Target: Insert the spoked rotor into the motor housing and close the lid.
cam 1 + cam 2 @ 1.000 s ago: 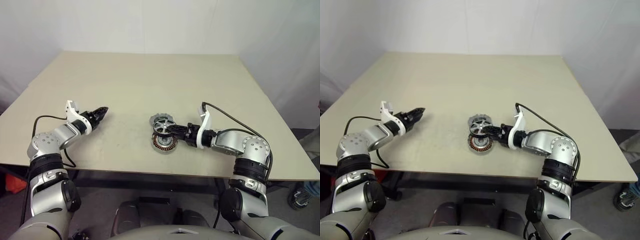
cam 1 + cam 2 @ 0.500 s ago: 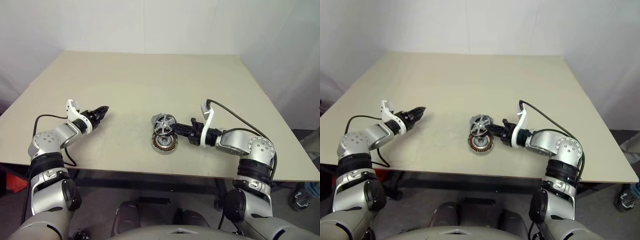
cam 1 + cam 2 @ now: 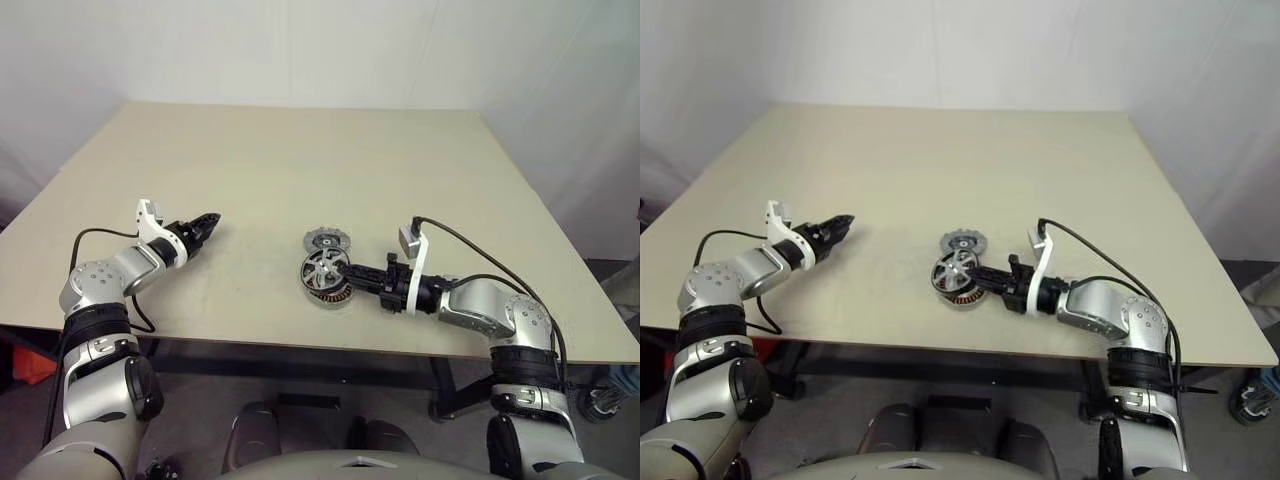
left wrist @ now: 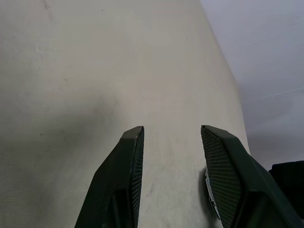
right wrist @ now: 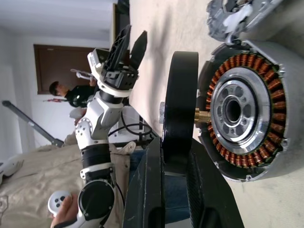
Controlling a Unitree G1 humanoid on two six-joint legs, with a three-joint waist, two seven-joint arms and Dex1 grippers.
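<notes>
1. Underneath everything, the beige table (image 3: 300, 170) carries all the parts near its front edge, with both arms reaching in over that edge.
2. Over on the left, the left gripper (image 3: 207, 222) hangs just above the tabletop, well apart from the parts, its two black fingers (image 4: 124, 175) spread with bare table between them.
3. Low on the right, the right gripper (image 3: 352, 273) points toward the table's middle, its fingers (image 5: 152, 190) pressed onto the rim of the spoked rotor (image 3: 323, 270).
4. Directly beneath that wheel, the motor housing (image 3: 335, 296) sits flat on the table, its ring of copper windings (image 5: 266, 156) and silver centre facing up.
5. Held on edge, the rotor stands tilted just above the housing, off the table; in the right wrist view its dark rim lies right beside the housing's open face, and a small brass shaft (image 5: 202, 114) points from its hub toward the silver centre.
6. Just behind the housing, on the side away from the robot, the lid (image 3: 326, 240) lies flat, close beside it and clear of either gripper.
</notes>
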